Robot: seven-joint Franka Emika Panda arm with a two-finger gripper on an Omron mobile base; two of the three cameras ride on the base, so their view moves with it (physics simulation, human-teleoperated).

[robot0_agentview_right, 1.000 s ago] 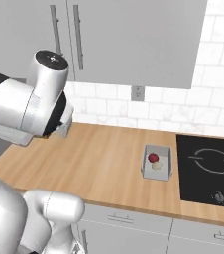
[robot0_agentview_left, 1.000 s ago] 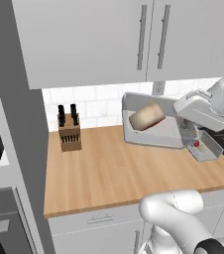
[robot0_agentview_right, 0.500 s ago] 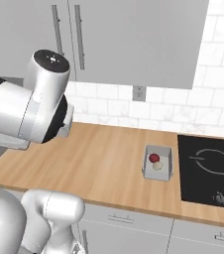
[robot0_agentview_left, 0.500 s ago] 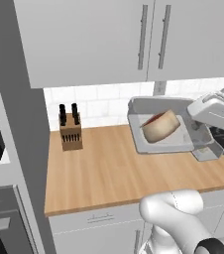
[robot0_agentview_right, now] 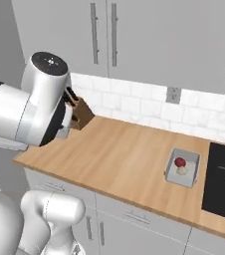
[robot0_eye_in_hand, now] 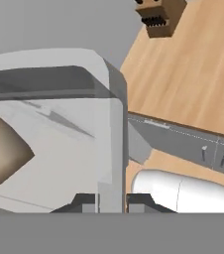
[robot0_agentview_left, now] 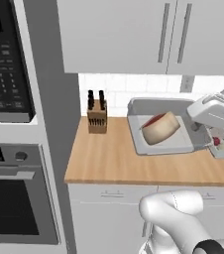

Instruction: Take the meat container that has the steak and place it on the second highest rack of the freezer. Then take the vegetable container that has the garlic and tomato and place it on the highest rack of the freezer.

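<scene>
The pincer (robot0_eye_in_hand: 111, 198) was clamped on the rim of the shallow pale grey translucent meat tray (robot0_agentview_left: 159, 142), lifted above the wooden counter (robot0_agentview_left: 109, 158) and holding a tan, red-topped steak chunk (robot0_agentview_left: 159, 129); a like grey tray (robot0_agentview_right: 183, 168) lay on the counter, holding a small red tomato (robot0_agentview_right: 179, 162).

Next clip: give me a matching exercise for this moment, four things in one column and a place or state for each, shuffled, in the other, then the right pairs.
Things:
1. meat container
2. vegetable container
3. knife block
4. steak

Places or states:
A. standing on the wooden counter by the tiled wall
B. lying inside the lifted tray
C. held up off the counter, its rim clamped in the shut pincer
D. resting on the counter next to the black cooktop

Pairs: 1-C, 2-D, 3-A, 4-B
</scene>
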